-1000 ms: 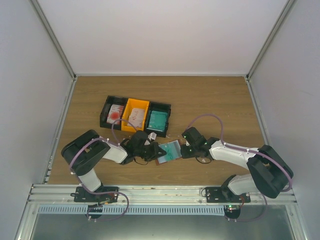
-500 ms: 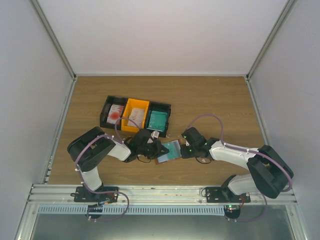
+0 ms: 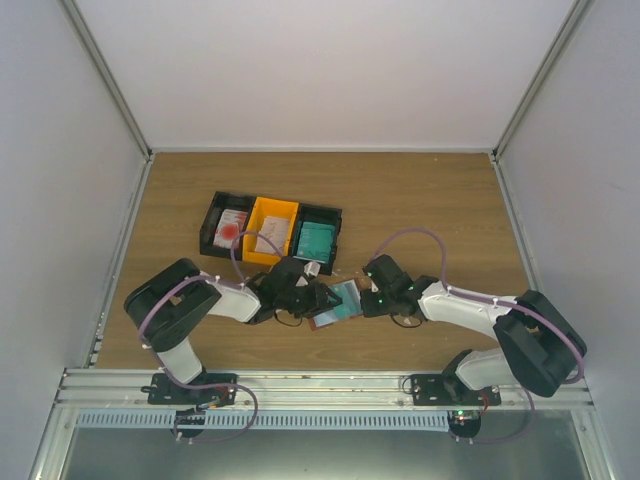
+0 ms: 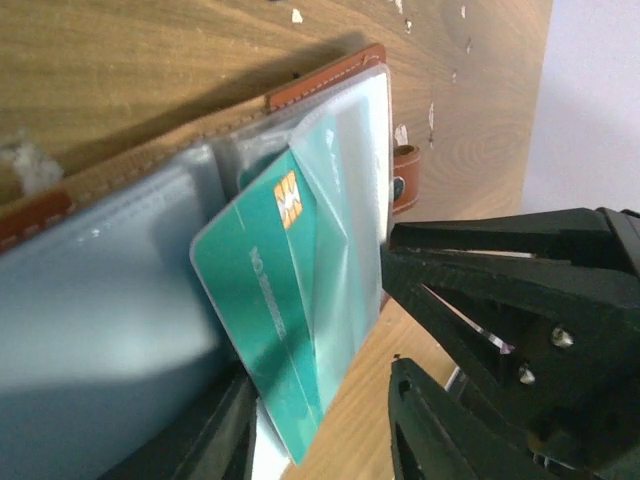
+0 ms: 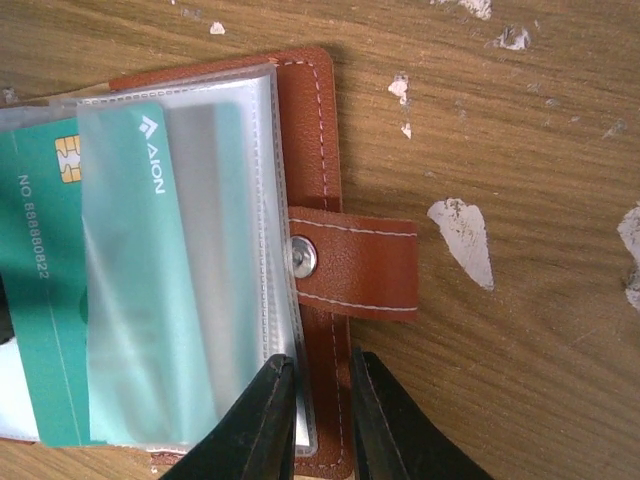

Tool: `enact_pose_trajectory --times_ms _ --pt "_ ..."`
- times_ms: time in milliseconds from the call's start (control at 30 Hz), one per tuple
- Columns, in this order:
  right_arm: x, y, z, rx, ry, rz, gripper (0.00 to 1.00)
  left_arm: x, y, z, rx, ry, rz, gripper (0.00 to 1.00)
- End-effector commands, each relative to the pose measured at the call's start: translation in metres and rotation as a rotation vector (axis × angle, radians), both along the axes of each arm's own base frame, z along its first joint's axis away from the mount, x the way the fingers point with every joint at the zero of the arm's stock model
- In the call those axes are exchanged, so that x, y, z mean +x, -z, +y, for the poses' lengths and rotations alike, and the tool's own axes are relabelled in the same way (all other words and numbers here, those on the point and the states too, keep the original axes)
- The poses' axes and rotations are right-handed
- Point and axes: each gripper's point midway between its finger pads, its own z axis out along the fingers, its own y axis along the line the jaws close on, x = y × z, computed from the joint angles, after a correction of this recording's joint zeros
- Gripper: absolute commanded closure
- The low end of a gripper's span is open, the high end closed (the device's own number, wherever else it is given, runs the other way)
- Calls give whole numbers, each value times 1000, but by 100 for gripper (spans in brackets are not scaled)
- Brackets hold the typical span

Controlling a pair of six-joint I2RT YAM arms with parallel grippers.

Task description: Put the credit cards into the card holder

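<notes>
The reddish-brown card holder [image 3: 327, 316] lies open on the table between both arms. In the right wrist view its leather edge [image 5: 312, 150] sits between the fingers of my right gripper [image 5: 318, 372], which is shut on it just below the snap strap [image 5: 360, 270]. A teal credit card [image 4: 262, 300] with a gold chip sits partly inside a clear sleeve [image 5: 180, 260], its outer end [image 5: 35, 300] sticking out. My left gripper [image 4: 322, 378] is open, its fingers [image 4: 430, 430] standing apart on either side of the card's lower corner without pinching it.
Three joined bins stand behind the left arm: a black one [image 3: 214, 226] with white-and-red cards, an orange one [image 3: 254, 226] with pale cards, a black one [image 3: 334, 236] with teal cards. Small white scraps [image 5: 460, 235] dot the wood.
My left gripper has opened and let go of the teal card, which stays in the sleeve. The right gripper has kept its hold on the card holder.
</notes>
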Motion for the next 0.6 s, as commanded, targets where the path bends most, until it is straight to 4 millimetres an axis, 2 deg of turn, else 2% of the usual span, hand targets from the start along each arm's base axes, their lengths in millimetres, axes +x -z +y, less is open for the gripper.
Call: enact_pose_trajectory --times_ms 0,100,233,333,400,567 --pt "-26 21 -15 -64 -12 96 83 -12 4 17 97 16 -12 55" --pt "-27 22 -15 -62 -14 98 83 -14 0 23 122 10 -16 46" --pt "-26 22 -14 -60 -16 95 83 -12 0 30 166 -20 -20 45" --pt "-26 22 -13 -56 -19 95 83 -9 3 28 180 -18 -17 47" --pt "-26 22 -12 -51 -19 95 81 -7 5 23 177 -1 -14 54" --pt "-23 12 -3 8 -20 78 66 4 11 15 215 10 -26 63"
